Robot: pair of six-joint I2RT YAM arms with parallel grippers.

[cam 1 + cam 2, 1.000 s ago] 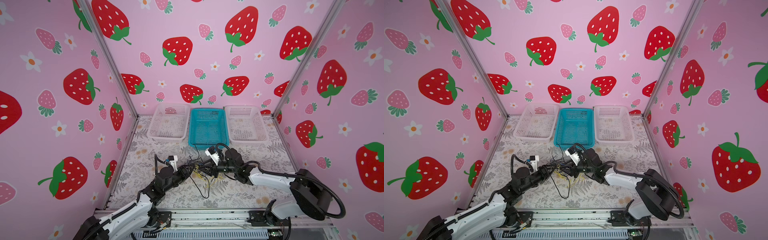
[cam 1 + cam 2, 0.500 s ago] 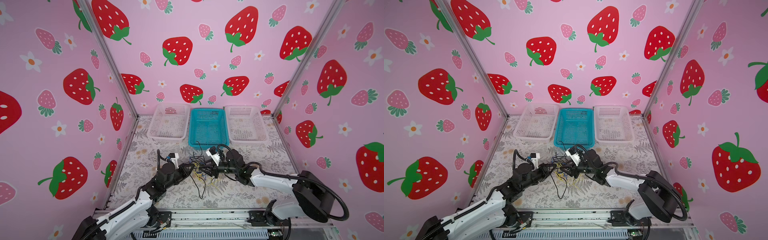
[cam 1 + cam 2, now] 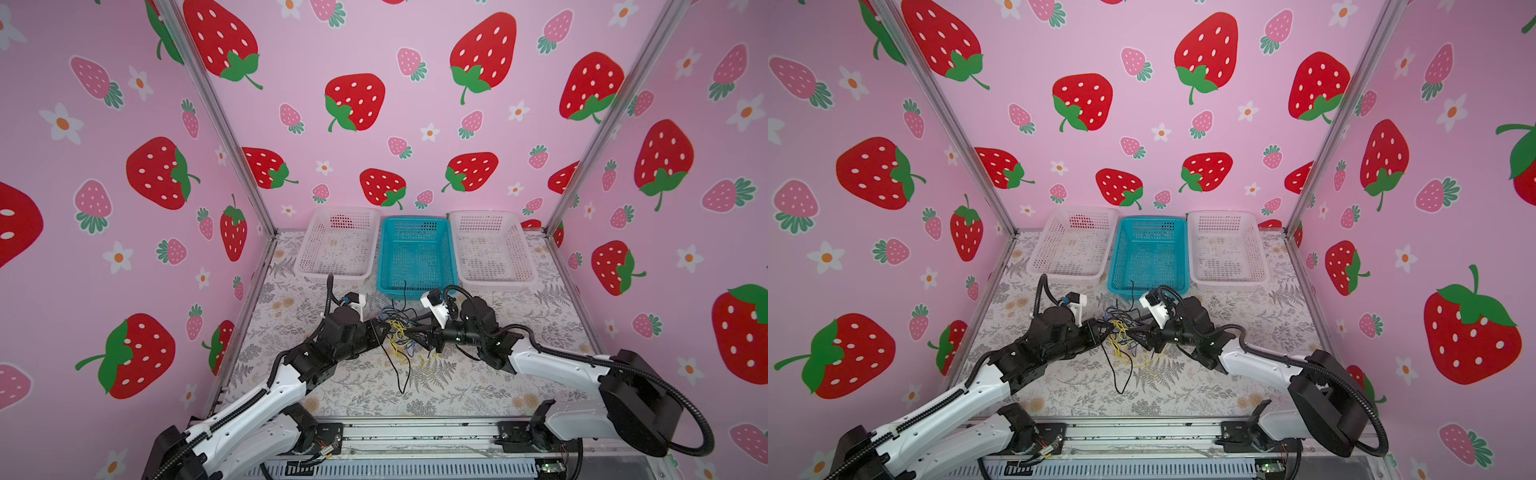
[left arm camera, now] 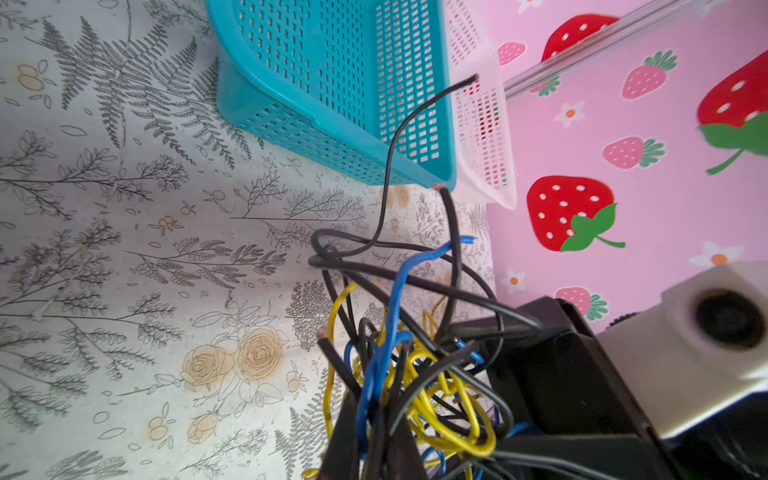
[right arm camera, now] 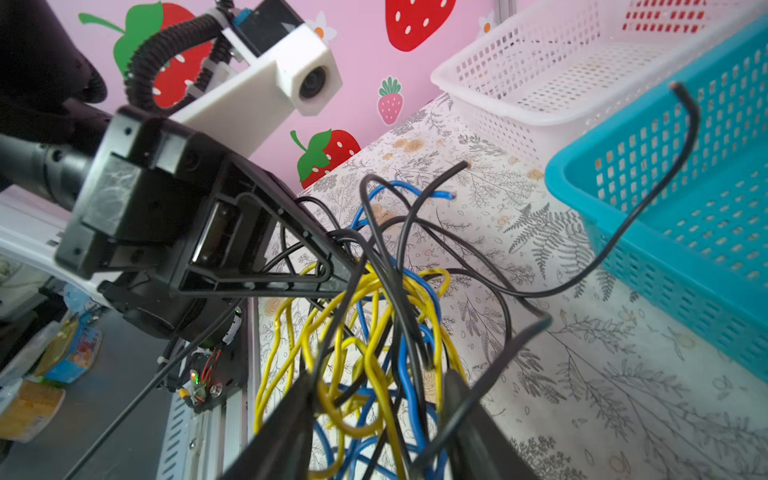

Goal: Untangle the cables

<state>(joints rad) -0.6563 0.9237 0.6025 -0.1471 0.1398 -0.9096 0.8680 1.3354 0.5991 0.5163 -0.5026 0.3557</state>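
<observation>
The cables [image 3: 398,337] [image 3: 1121,338] are one knot of thin black, yellow and blue wires, held a little above the floral table between my two grippers. My left gripper [image 3: 384,328] [image 3: 1106,326] comes in from the left. In the left wrist view, the left gripper [image 4: 376,415] is shut on blue and black strands of the cables [image 4: 419,374]. From the right comes my right gripper [image 3: 410,331] [image 3: 1133,330]. In its wrist view, the right gripper [image 5: 376,384] stands open, fingers apart, with the cables [image 5: 374,328] hanging between them. Black ends trail onto the table.
Three mesh baskets line the back: a white basket [image 3: 330,274], a teal basket [image 3: 411,291] in the middle and another white basket [image 3: 496,280]. One black cable end pokes up in front of the teal basket. Pink strawberry walls enclose both sides; a metal rail runs along the front.
The left gripper has closed on the tangle and shifted slightly toward the middle. The right gripper's fingers have spread apart. A black cable end has risen in front of the teal basket.
</observation>
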